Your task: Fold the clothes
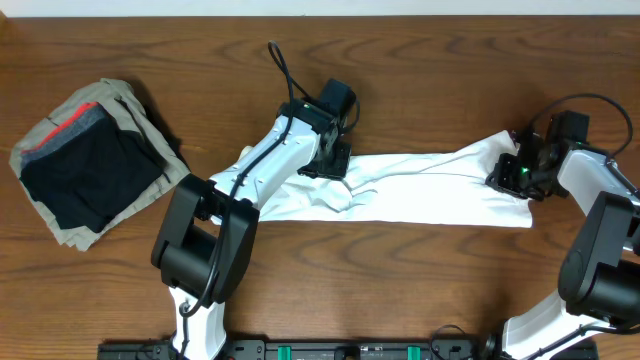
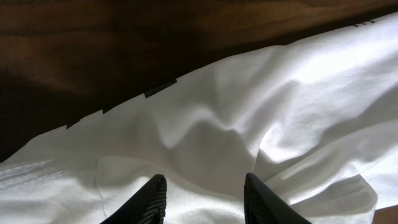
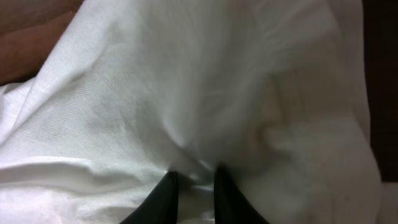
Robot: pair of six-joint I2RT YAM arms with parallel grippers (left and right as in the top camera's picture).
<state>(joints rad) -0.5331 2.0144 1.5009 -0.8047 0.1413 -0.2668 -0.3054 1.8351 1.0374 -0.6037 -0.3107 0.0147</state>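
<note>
The clothes are a white wrinkly T-shirt (image 1: 420, 190), lying as a long band across the middle of the table. My left gripper (image 1: 327, 165) hovers above its upper left part. In the left wrist view its fingers (image 2: 155, 193) stand apart over wrinkled white fabric (image 2: 249, 112), so the left gripper (image 2: 205, 186) is open. My right gripper (image 1: 505, 178) is at the shirt's right end, where the cloth rises toward it. The right wrist view shows the right gripper (image 3: 196, 180) shut on a small fold of the white fabric (image 3: 186, 81).
A stack of folded black, grey, red and khaki garments (image 1: 90, 165) sits at the far left. Bare wooden table (image 1: 400, 290) lies in front of the shirt and behind it. Both arm bases stand at the front edge.
</note>
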